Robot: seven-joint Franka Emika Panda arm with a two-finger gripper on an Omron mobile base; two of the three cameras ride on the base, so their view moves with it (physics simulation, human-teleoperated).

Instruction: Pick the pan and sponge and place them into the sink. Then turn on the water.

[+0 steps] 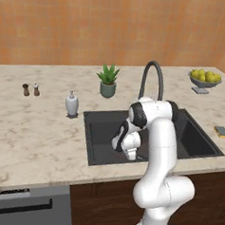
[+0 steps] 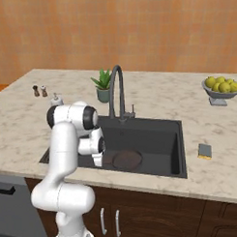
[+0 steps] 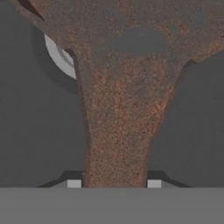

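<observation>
The dark brown pan (image 2: 126,160) lies on the floor of the dark grey sink (image 2: 155,138), its rusty-looking handle (image 3: 116,144) running toward me in the hand view. My gripper (image 3: 114,183) is low in the basin, shut on that handle, with a fingertip pressed to each side; it also shows as the gripper (image 2: 97,161) and the gripper (image 1: 130,154). The metal drain (image 3: 59,57) peeks out beside the pan. The yellow sponge (image 1: 222,131), also the sponge (image 2: 205,151), rests on the counter right of the sink (image 1: 103,133). No water stream is in view at the faucet (image 1: 152,74).
On the marble counter behind the sink stand a potted plant (image 1: 108,81), a soap dispenser (image 1: 72,104) and two small shakers (image 1: 30,89). A bowl of lemons (image 1: 205,78) sits at the far right. A dishwasher front (image 1: 22,208) is below left.
</observation>
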